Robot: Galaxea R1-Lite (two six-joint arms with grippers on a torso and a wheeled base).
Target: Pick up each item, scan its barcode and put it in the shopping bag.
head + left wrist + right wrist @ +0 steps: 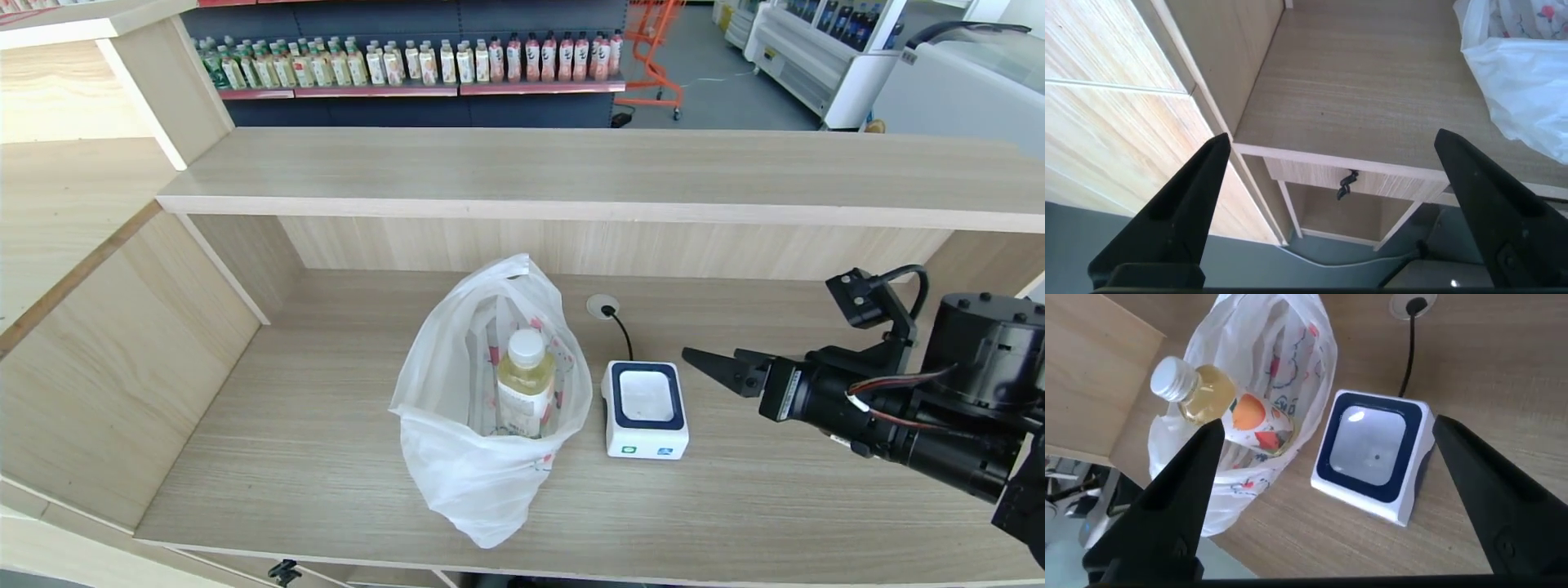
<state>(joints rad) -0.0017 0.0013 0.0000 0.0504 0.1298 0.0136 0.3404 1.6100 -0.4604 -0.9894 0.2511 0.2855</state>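
Bottle [525, 384] upright inside shopping bag [465, 457]

We found bright, even light over the counter [326, 457]; shadows were soft, perhaps cast from above. The scanner [645, 408] window showed pale glare. Straight edges bowed near the head view's borders.

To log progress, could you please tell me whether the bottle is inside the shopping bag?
Inside: the bottle stands upright in the open shopping bag, with the bag's plastic walls around it.
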